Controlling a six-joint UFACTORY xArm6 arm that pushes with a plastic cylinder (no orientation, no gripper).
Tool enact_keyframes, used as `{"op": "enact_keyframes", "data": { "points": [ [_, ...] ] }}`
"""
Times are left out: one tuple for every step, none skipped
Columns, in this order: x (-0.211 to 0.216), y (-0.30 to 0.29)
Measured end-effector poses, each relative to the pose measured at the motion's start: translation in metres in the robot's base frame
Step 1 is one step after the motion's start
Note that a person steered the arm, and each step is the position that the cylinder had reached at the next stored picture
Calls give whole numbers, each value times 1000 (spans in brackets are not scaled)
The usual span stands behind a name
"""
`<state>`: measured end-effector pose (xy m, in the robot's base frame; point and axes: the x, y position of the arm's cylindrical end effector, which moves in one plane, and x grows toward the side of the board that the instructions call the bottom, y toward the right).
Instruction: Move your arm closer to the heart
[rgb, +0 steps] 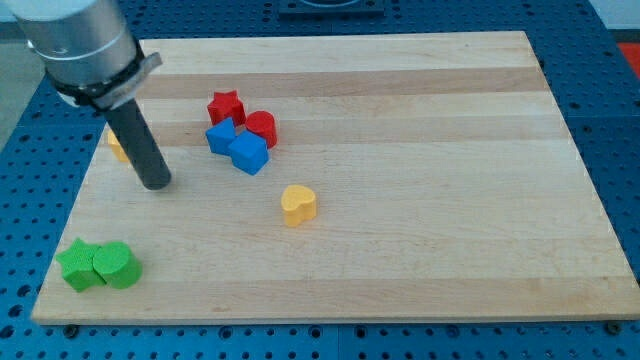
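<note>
At the view's bottom left you have a green star touching a green cylinder. Above them, my tip rests on the bench, a yellow block partly hidden just behind the rod. No gripper is fitted, so there is no jaw state to report. Right of the tip, a red star, red cylinder, blue block and blue cube sit clustered, touching. The yellow heart lies alone, below-right of that cluster, well apart from the tip.
</note>
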<state>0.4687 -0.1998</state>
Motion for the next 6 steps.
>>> {"op": "enact_keyframes", "data": {
  "points": [
    [27,17],
    [47,44],
    [78,71],
    [99,105],
    [99,156],
    [98,200]
  ]
}}
